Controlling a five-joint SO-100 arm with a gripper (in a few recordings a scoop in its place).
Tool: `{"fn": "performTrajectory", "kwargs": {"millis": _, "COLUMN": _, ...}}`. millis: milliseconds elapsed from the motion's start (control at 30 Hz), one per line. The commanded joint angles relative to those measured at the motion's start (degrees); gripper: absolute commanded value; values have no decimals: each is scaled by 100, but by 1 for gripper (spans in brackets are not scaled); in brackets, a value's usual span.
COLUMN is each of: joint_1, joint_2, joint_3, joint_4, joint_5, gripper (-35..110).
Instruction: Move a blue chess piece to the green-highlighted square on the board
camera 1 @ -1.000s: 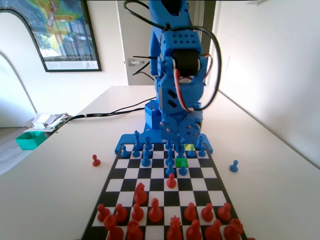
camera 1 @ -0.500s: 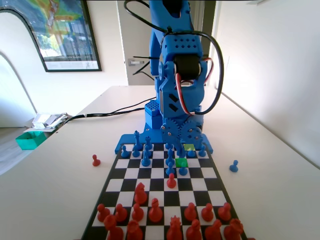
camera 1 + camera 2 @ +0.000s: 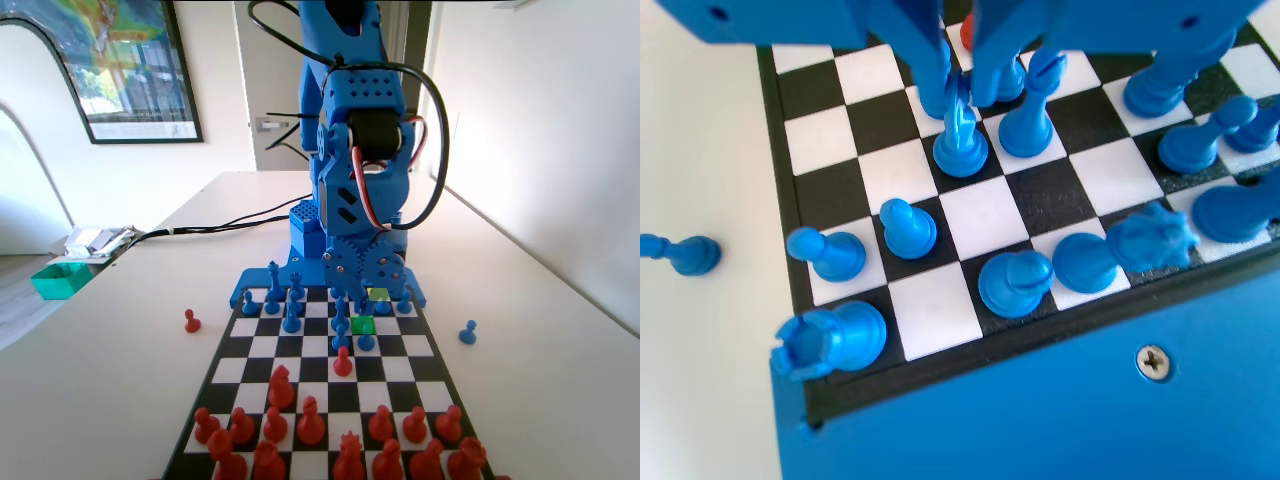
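Almost nothing is changing from half a second ago to now; against the frame a second back, my arm is sitting slightly lower over the far rows of the board. In the wrist view, my end effector is hanging from the top centre, its two jaws starting to open around the tall blue piece just below them; whether they are still gripping it I cannot tell. That piece is standing upright on its own cell, so I am judging the carry as done and the release as only beginning. The green-highlighted square is lying right of centre in the fixed view, under the piece I carried, with a paler yellow-green cell just behind it. Only letting go and backing away are remaining.

The surface is pale and plain, carrying one red pawn at left and one blue pawn at right, off the board. Behind, white walls and a framed picture at upper left are catching daylight.
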Motion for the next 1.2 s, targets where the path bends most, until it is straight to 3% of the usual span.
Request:
{"fn": "performTrajectory", "kwargs": {"millis": 0, "joint_1": -141, "joint_2": 132, "joint_3": -9, "joint_4": -26, "joint_5": -132, "gripper": 9}}
{"fn": "performTrajectory", "kwargs": {"millis": 300, "joint_1": -105, "joint_2": 378, "joint_3": -149, "joint_4": 202, "joint_5": -105, "gripper": 10}}
{"fn": "performTrajectory", "kwargs": {"millis": 667, "joint_1": -185, "joint_2": 993, "joint_3": -1230, "joint_4": 1740, "joint_5": 79, "gripper": 10}}
{"fn": "performTrajectory", "kwargs": {"millis": 933, "joint_1": -141, "joint_2": 1617, "joint_3": -2171, "joint_4": 3006, "joint_5": -527, "gripper": 1}}
{"fn": "performTrajectory", "kwargs": {"millis": 1167, "joint_1": -9, "joint_2": 2338, "joint_3": -2927, "joint_4": 4061, "joint_5": -1239, "gripper": 1}}
